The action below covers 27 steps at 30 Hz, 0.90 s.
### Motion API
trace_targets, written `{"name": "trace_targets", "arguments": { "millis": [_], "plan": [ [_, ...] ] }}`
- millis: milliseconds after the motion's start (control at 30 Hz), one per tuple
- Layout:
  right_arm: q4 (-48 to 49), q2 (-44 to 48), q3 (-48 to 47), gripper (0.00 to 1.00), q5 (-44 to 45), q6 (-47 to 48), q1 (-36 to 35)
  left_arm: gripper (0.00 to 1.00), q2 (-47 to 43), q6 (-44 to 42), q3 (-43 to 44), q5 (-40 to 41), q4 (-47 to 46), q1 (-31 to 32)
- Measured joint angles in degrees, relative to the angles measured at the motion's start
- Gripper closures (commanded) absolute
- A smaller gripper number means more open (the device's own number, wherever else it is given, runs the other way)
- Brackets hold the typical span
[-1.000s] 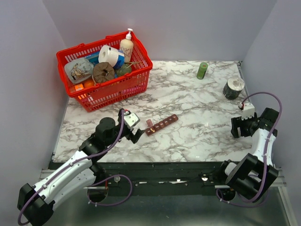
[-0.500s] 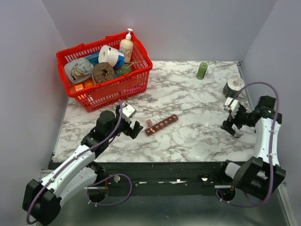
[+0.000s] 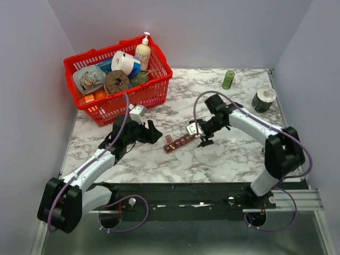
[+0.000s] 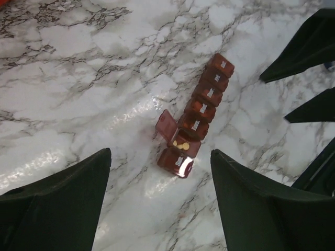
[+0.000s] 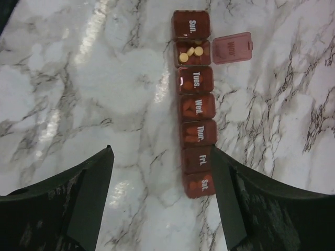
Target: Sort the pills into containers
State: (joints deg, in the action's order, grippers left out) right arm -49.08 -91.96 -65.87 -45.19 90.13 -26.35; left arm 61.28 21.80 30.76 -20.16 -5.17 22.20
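Left gripper [image 3: 151, 133]: fingers wide, empty, just left of the pill strip [image 3: 182, 141] on the worktop [image 3: 234, 154]. One open compartment [image 5: 192, 60] holds yellow pills [image 5: 184, 56]; other six closed. Right gripper [image 3: 204, 135]: fingers wide, empty, over strip's right end. Looks early.

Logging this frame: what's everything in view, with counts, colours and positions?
pill organiser: one, dark red-brown, table centre, second lid open
pills: about three, yellow, in the open compartment
basket: one, red, far left, full of household items
bottle: one, green, far side, right
roll: one, dark grey, far right
table: one, white-grey marble
left hand: one, black, open, left of the organiser
right hand: one, black, open, at its right end
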Motion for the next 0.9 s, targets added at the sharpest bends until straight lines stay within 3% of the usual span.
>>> {"name": "trace_targets", "arguments": {
  "millis": [267, 500, 900],
  "plan": [
    [6.64, -12.98, -6.38, 0.22, 8.35, -2.29, -4.31, 0.50, 6.91, 10.73, -3.98, 3.06, -11.76, -0.02],
    [9.35, -15.52, -7.21, 0.25, 11.23, -3.87, -6.75, 0.72, 10.47, 12.98, -4.11, 8.74, -15.45, -0.02],
    [10.23, -17.92, -8.79, 0.29, 14.64, -6.14, -9.31, 0.73, 21.16, 13.22, -2.34, 8.85, -18.43, -0.07]
  ]
}}
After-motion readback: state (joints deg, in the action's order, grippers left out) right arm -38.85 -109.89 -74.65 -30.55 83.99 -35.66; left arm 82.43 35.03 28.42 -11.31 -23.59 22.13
